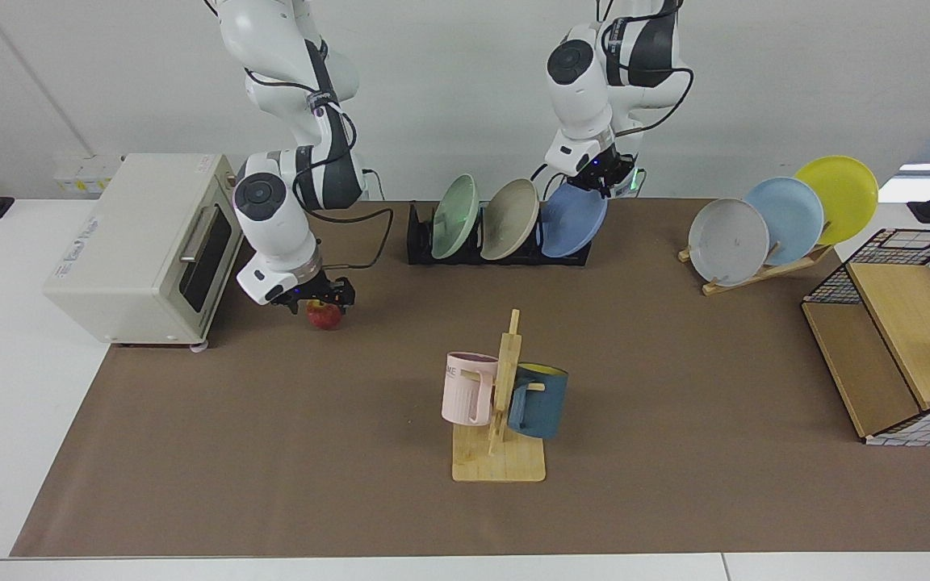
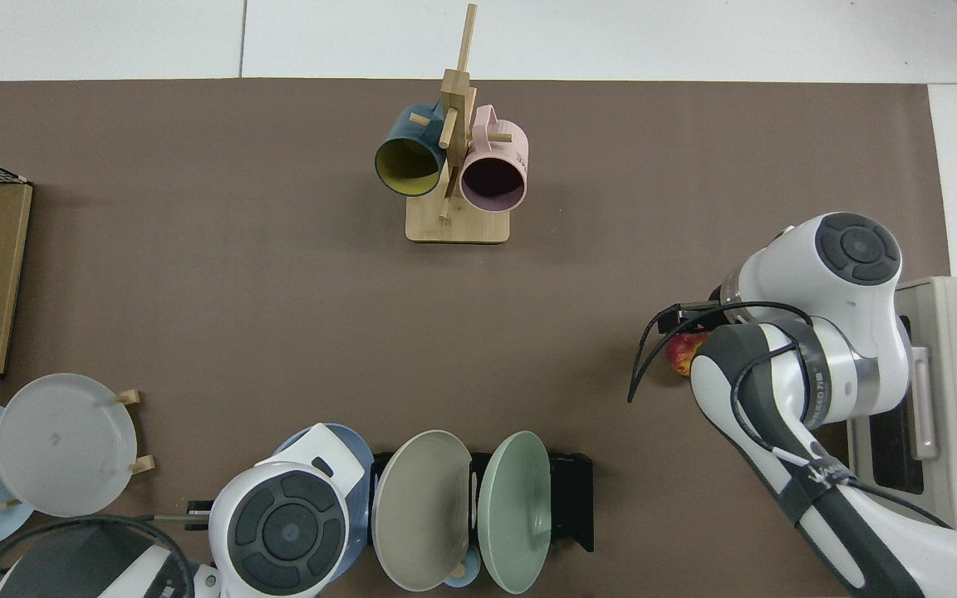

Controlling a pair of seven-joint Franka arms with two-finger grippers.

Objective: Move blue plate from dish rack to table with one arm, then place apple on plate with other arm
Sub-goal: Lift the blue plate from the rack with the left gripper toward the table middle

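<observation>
Left pincer [image 1: 596, 182] up at top edge of blue plate [image 1: 574, 222], maybe pinching it, cannot tell; plate standing in dish rack [image 1: 421, 242]. Right pincer [image 1: 318, 299] low over apple [image 1: 324, 315], spread open.

The right end effector [image 1: 321, 303] is down over the apple [image 1: 324, 315], its dark fingers [image 1: 345, 295] on either side of the fruit, which sits on the brown-matted bench [image 1: 271, 452] beside a cream toaster oven [image 1: 142, 246]. The left end effector [image 1: 599, 179] is at the top rim of the blue plate [image 1: 571, 222], which leans at the end of the dish rack [image 1: 421, 242] next to a beige plate [image 1: 510, 219] and a green plate [image 1: 455, 215].
</observation>
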